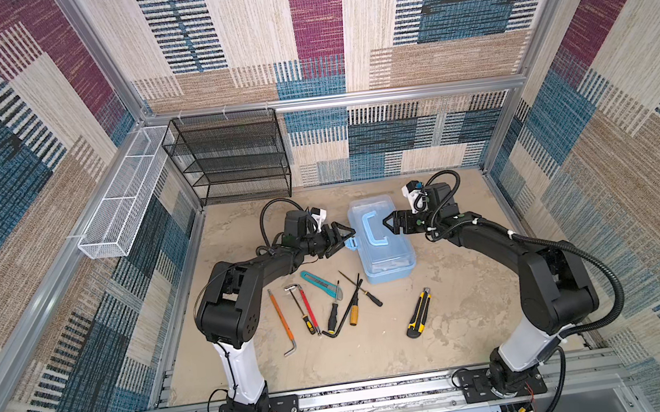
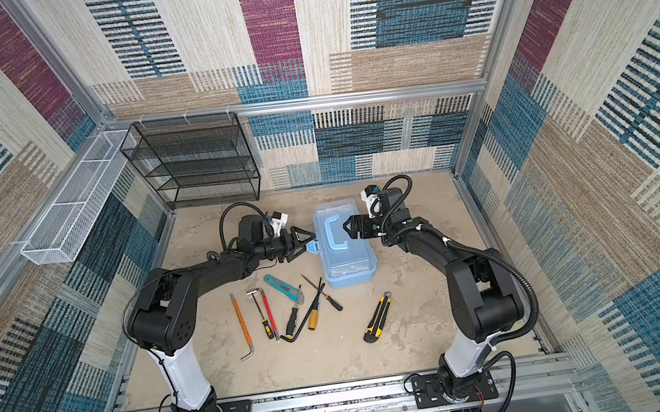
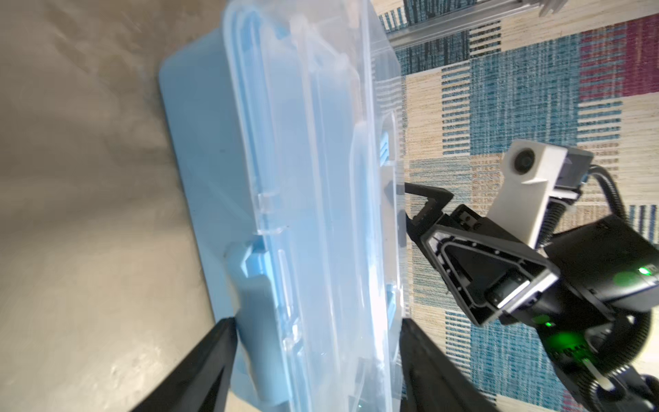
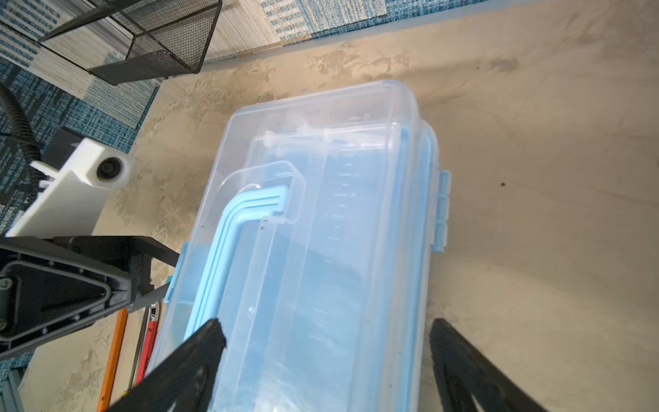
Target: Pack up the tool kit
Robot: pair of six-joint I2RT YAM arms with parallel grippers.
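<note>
The tool kit (image 1: pixel 385 251) (image 2: pixel 349 261), a light blue box with a clear lid shut and a blue handle (image 4: pixel 231 242), stands mid-table. My left gripper (image 1: pixel 348 237) (image 3: pixel 316 323) is open at the box's left side, its fingers straddling the blue latch (image 3: pixel 249 285) and the lid edge. My right gripper (image 1: pixel 388 224) (image 4: pixel 325 326) hangs open over the lid's right half, one finger by the handle, one past the box's side. In front lie screwdrivers (image 1: pixel 333 311), hex keys (image 1: pixel 282 323), a teal utility knife (image 1: pixel 322 284) and a yellow-black one (image 1: pixel 419 312).
A black mesh shelf rack (image 1: pixel 231 159) stands against the back wall at the left. A white wire basket (image 1: pixel 118 196) hangs on the left wall. The arm bases sit on the front rail (image 1: pixel 381 394).
</note>
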